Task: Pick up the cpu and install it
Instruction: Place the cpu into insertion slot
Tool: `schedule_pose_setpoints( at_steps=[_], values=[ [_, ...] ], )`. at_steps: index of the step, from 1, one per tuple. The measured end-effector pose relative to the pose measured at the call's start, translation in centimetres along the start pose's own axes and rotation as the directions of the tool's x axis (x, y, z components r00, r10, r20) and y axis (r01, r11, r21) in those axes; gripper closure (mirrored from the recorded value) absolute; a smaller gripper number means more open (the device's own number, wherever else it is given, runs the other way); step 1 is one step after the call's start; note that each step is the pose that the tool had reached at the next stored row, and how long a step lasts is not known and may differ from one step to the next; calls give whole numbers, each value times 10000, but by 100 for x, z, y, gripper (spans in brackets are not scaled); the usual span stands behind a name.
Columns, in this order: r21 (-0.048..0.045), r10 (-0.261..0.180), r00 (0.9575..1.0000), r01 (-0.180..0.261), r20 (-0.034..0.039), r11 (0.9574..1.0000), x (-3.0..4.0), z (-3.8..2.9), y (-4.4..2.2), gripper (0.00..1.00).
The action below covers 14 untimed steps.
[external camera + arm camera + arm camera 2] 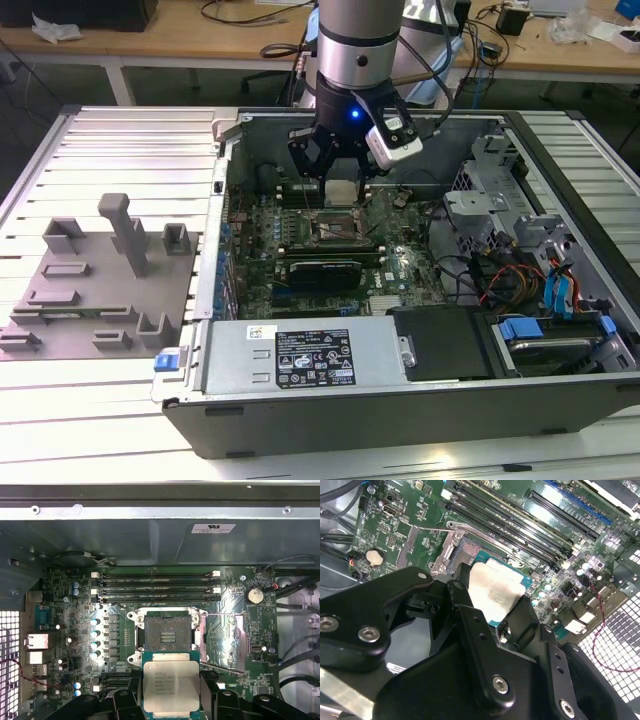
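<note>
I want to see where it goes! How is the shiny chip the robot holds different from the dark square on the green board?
The cpu has a pale silver top; the socket is dark inside a metal frame. The cpu is gripped in the tool; the socket is fixed on the motherboard. The cpu is a flat plate; the socket is an open, empty recess. Both are square.

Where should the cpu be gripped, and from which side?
Probably by two opposite edges, coming from above. The cpu is a thin, flat square held face up, so only its rim offers purchase. The hand clamps it that way, close to the open socket.
</note>
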State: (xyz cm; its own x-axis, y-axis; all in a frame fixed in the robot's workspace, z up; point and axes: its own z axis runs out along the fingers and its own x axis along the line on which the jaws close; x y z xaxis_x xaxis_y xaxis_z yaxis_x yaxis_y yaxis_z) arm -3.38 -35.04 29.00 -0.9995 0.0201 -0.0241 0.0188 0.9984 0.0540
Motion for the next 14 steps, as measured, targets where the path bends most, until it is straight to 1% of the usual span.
schedule_pose_setpoints(
  at_steps=[11, 12, 13, 14],
  values=[
    [0, 1, 10000, -1, 0, 10000, 0, 1, 0, 45],
    [2, 117, 9999, -117, 6, 9999, 0, 2, 0, 45],
    [11, 540, 9985, -540, 30, 9985, 0, 3, 0, 45],
    [17, 837, 9965, -837, 47, 9965, 0, 4, 0, 45]
  ],
)
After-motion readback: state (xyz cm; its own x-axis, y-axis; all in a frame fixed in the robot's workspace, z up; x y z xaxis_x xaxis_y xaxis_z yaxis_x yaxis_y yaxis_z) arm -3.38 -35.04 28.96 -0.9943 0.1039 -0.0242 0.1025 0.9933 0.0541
